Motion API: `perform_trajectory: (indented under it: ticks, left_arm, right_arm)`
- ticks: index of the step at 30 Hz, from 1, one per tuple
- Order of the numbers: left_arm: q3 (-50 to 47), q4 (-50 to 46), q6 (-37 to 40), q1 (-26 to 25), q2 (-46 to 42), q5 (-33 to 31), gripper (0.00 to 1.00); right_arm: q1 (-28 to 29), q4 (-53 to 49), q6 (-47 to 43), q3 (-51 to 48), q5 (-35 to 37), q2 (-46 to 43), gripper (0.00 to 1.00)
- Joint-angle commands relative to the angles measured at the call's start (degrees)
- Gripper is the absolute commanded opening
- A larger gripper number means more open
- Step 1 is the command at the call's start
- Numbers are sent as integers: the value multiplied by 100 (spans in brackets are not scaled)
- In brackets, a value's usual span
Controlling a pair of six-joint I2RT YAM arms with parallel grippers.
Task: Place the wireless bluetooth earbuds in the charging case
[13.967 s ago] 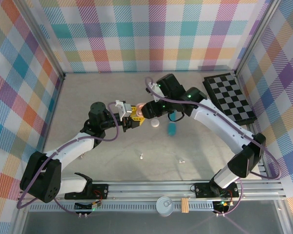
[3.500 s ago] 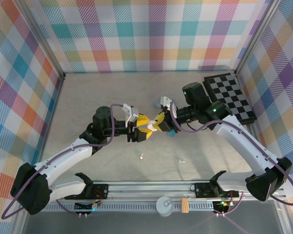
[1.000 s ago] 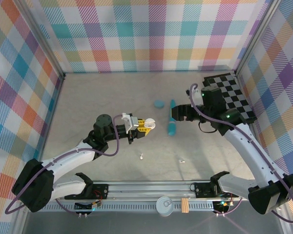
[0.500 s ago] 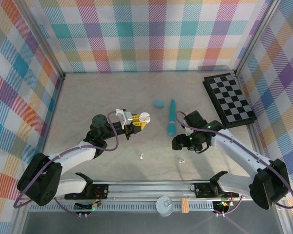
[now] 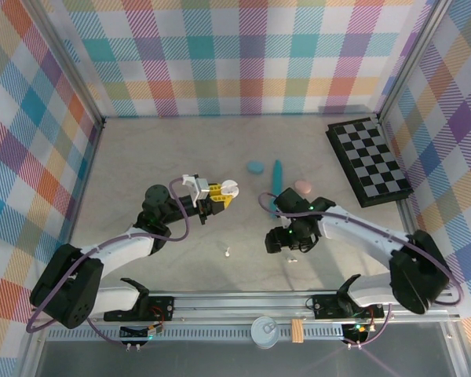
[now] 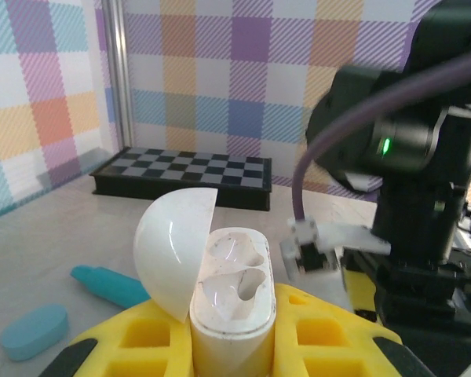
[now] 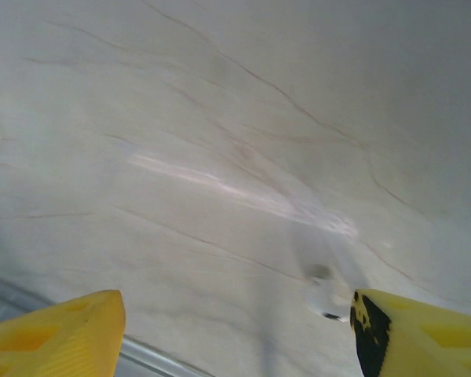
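Note:
My left gripper (image 5: pixel 218 193) is shut on the white charging case (image 5: pixel 230 188), held upright between yellow fingers (image 6: pixel 133 345). In the left wrist view the case (image 6: pixel 231 294) has its lid (image 6: pixel 173 247) swung open to the left, and both wells look empty. My right gripper (image 5: pixel 286 245) hangs open just above the table near the front. A white earbud (image 7: pixel 326 298) lies on the table between its fingers, close to the right fingertip (image 7: pixel 420 334); from above this earbud (image 5: pixel 293 256) sits right under the gripper. Another white earbud (image 5: pixel 228 253) lies further left.
A light blue oval case (image 5: pixel 256 167), a long teal stick (image 5: pixel 276 179) and a pink oval case (image 5: pixel 302 186) lie mid-table. A chequered board (image 5: pixel 369 161) sits at the back right. The metal rail (image 5: pixel 235 302) runs along the near edge.
My right arm swung from mid-table toward the near edge and lowered over the white earbud, uncovering the pink case. The left gripper barely moved with the open case.

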Motion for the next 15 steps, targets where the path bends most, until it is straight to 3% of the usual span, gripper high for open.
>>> perform_trajectory:
  ticks: [1,6,10,15]
  left_arm:
    - [160,347,-190,56,97,728,2]
    - [319,368,-417,40,125,1497,2]
    - [421,524,-718,-46,127,1825,2]
    - [485,1461,-1633,-126,236,2088,2]
  right_arm:
    - [10,1054,-949,81,-763,-891,77]
    - [10,1871,-2507,436,-1556,-1567,72]
    - [9,1708,-3430,1189,-2035,-1140,66]
    - [4,1683,-3857,1585,-2391,-753,55]
